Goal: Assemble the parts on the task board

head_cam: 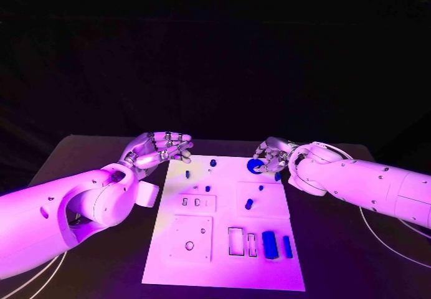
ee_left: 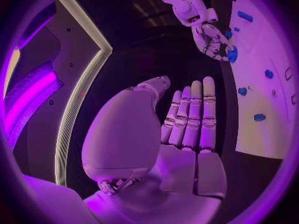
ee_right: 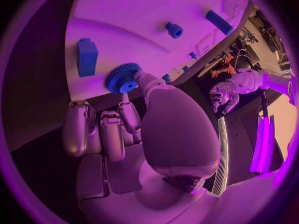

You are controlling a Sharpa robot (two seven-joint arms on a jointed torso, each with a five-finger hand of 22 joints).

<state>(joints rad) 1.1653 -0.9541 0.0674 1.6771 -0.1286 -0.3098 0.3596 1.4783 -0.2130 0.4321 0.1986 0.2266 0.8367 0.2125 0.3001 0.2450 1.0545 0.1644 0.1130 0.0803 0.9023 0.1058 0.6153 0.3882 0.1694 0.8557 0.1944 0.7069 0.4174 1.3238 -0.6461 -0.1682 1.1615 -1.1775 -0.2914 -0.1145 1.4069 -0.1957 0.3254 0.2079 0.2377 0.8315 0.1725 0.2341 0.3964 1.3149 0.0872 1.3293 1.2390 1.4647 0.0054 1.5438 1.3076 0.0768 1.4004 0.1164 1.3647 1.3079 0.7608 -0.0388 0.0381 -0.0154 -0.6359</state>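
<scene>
Right hand grasps a blue gear at the far end of the board

The right hand (head_cam: 274, 156) pinches the blue gear (ee_right: 122, 78) at its fingertips, over the far edge of the white board (head_cam: 225, 249). The step in hand looks like picking up the gear; next it likely needs lining up over a peg and lowering squarely. The left hand (head_cam: 160, 148) hovers just off the board's far left corner, holding nothing, fingers loosely bent. No writing or brand can be read.

Blue gear (head_cam: 256, 165) in right hand (head_cam: 274, 156)
</scene>
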